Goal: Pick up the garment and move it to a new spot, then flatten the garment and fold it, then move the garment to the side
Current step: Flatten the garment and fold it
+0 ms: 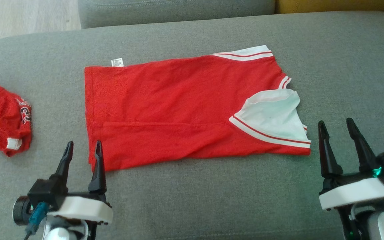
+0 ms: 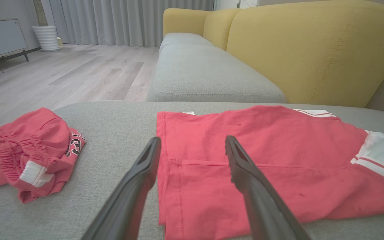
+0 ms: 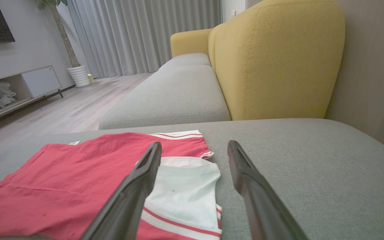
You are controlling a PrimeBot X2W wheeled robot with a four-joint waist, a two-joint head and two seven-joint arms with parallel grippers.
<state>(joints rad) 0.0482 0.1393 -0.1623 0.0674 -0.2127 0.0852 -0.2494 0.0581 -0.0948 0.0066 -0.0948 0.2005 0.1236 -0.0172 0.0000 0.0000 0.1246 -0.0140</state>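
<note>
We see the shirt [image 1: 178, 110] lying flat on the grey cushion [image 1: 192, 200], with its white-trimmed end pointing to 3 o'clock. Our left gripper [image 1: 83, 143], fingers spread and empty, is at the shirt's 8 o'clock corner with one finger over the hem. Our right gripper [image 1: 336, 122], also spread and empty, stands just beyond the 3 o'clock end, clear of the cloth.

Home living room, yellow sofa [image 3: 275, 60], curtains [image 3: 145, 33], TV cabinet [image 3: 22, 86]
</note>
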